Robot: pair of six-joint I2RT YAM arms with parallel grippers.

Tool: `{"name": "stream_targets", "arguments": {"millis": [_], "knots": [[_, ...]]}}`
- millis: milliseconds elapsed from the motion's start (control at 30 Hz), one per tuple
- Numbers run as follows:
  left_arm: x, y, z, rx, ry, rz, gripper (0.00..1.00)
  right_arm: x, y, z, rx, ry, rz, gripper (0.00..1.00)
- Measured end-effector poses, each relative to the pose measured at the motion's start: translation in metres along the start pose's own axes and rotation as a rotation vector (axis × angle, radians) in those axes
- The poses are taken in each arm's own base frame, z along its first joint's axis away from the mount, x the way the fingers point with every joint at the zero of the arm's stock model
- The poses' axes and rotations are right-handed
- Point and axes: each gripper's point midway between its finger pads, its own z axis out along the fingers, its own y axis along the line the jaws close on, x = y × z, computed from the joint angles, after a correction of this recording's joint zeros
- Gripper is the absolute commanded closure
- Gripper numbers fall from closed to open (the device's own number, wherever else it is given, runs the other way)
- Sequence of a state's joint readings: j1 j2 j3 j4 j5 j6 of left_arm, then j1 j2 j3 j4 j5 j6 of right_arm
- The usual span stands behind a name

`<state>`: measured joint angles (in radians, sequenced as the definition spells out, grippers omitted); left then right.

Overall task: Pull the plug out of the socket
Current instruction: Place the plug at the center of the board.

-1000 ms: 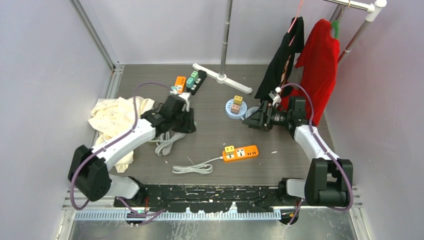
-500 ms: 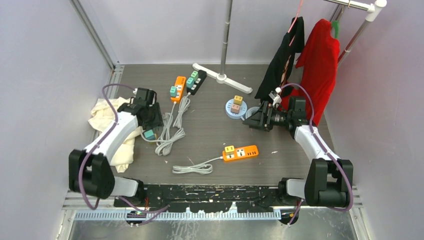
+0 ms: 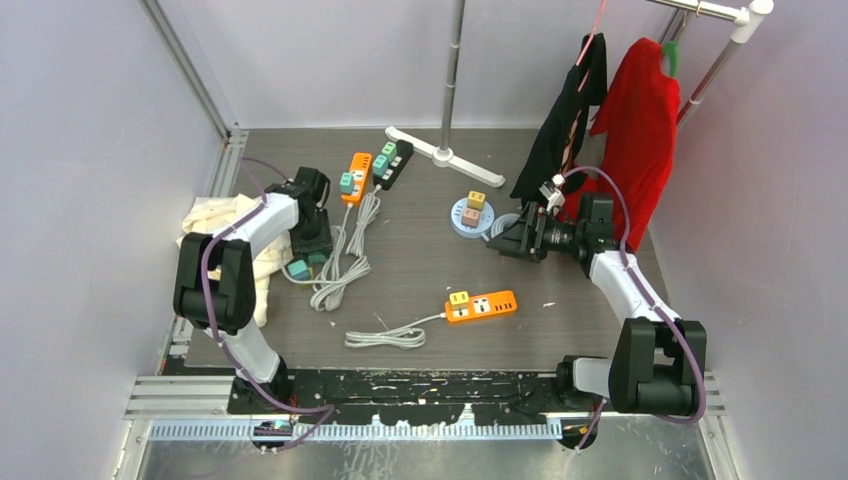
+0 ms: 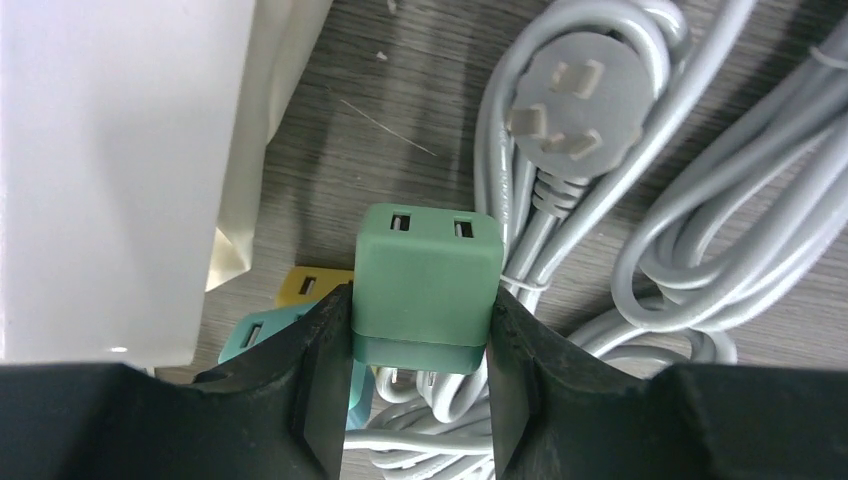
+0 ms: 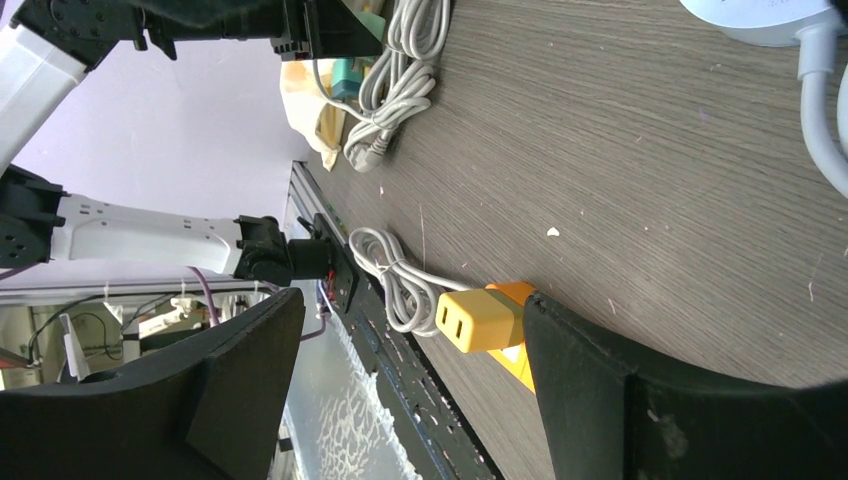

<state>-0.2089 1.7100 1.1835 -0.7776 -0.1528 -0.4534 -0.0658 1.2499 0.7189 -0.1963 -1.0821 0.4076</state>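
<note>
The left gripper (image 4: 420, 305) is clamped on a green plug (image 4: 428, 265), one black finger pressed to each side, at the bottom centre of the wrist view (the plug's two slots face the camera). Beneath it lies a teal plug (image 4: 248, 338), with coiled grey cable (image 4: 650, 250) to the right and cream cloth (image 4: 120, 150) at the left. Overhead, the held plug sits left of centre, apart from the upper orange strip (image 3: 356, 176). The right gripper (image 5: 412, 380) stands spread wide, grasping nothing. A lower orange strip (image 3: 481, 306) shows between its fingers.
</note>
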Motion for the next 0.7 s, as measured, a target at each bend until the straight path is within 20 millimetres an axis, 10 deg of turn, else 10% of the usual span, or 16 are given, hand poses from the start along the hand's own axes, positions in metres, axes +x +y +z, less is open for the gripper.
{"name": "stream_targets", "arguments": {"millis": [700], "knots": [[-0.008, -0.002, -0.020, 0.096, 0.003, 0.042, 0.40, 0.002, -0.002, -0.001, 0.004, 0.005, -0.008, 0.15]]}}
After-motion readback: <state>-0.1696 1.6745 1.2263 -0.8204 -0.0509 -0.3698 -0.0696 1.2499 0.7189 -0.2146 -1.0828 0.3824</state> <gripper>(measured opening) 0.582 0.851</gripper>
